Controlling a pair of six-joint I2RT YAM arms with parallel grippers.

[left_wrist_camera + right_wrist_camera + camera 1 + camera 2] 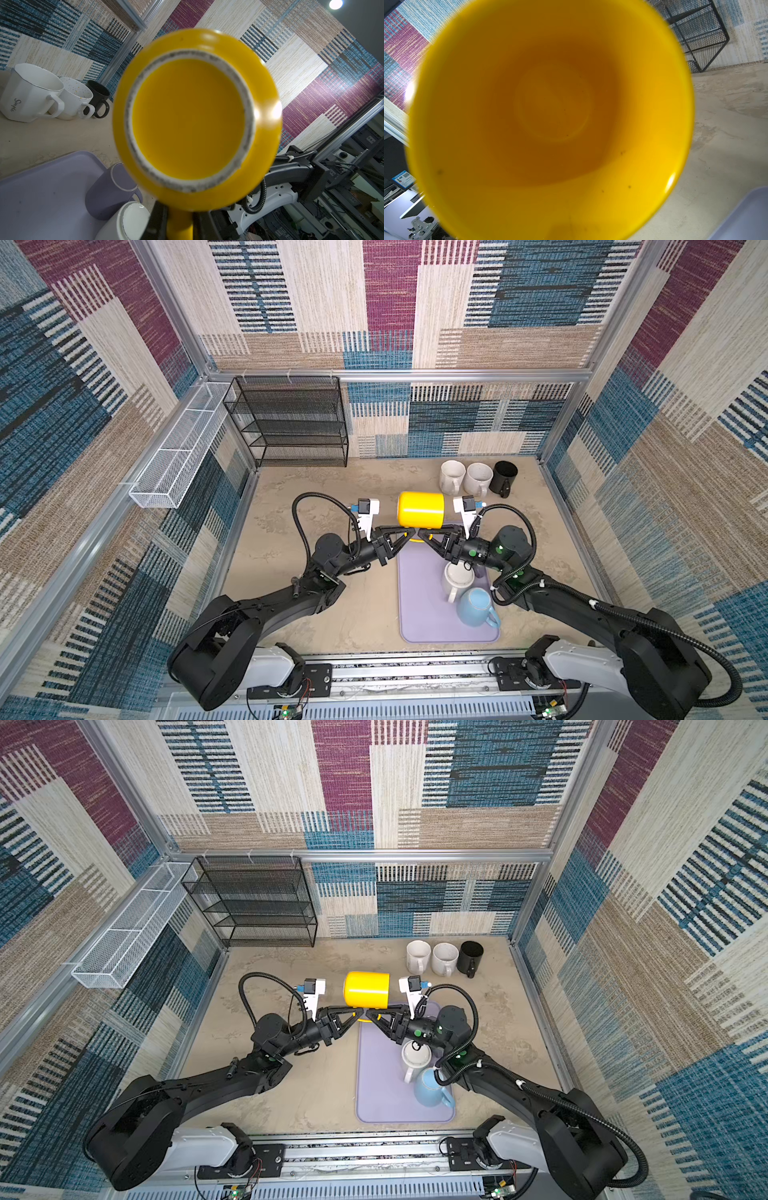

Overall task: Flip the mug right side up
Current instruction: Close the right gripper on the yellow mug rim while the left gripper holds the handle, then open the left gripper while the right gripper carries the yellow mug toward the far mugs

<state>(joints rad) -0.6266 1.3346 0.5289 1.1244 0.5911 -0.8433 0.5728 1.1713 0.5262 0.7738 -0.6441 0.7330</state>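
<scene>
The yellow mug (420, 509) (366, 989) hangs on its side above the far end of the lavender tray (415, 614). Its unglazed base ring (187, 120) faces my left arm. Its open mouth (550, 116) faces my right arm and fills the right wrist view. My left gripper (409, 534) (179, 225) is shut on the mug's handle, which shows yellow between the two black fingers (158, 220). My right gripper (422, 534) meets it tip to tip under the mug. Its jaws are slightly open, but I cannot tell whether they touch the handle.
On the tray stand a white mug (457, 578), a light blue mug (476, 608) and a purple upside-down mug (110, 195). Two white mugs (452, 477) (478, 479) and a black mug (505, 477) stand upright at the back right. A black wire shelf (291, 423) and a white mesh basket (178, 448) stand back left.
</scene>
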